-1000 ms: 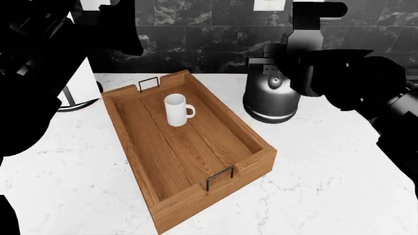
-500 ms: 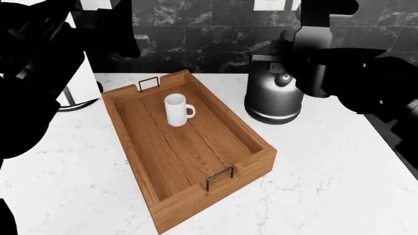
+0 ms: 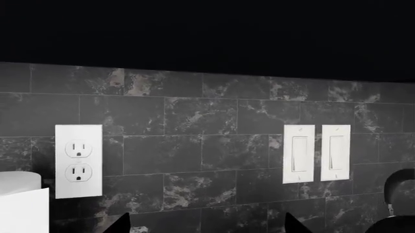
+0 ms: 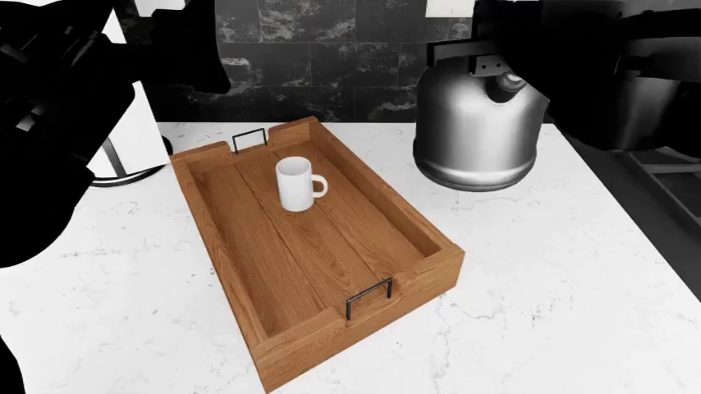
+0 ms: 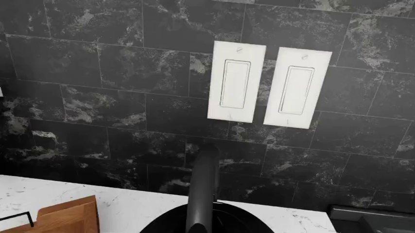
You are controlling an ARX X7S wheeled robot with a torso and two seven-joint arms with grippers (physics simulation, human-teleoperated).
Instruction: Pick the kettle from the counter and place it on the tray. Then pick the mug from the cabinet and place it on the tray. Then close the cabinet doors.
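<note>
White marble-look surface: the large shiny grey metal kettle hangs clear of it beside the brown plank-wood tray. Your right end effector is closed on the kettle's handle. Swing carefully, or you topple the small white mug.

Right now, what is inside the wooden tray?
Only the white mug stands upright inside the tray, toward its far end. The rest of the floor shows bare planks. The kettle is outside it.

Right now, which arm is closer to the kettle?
Right. The right arm sits on top of the kettle at its handle; the left arm is far off, beyond the tray.
</note>
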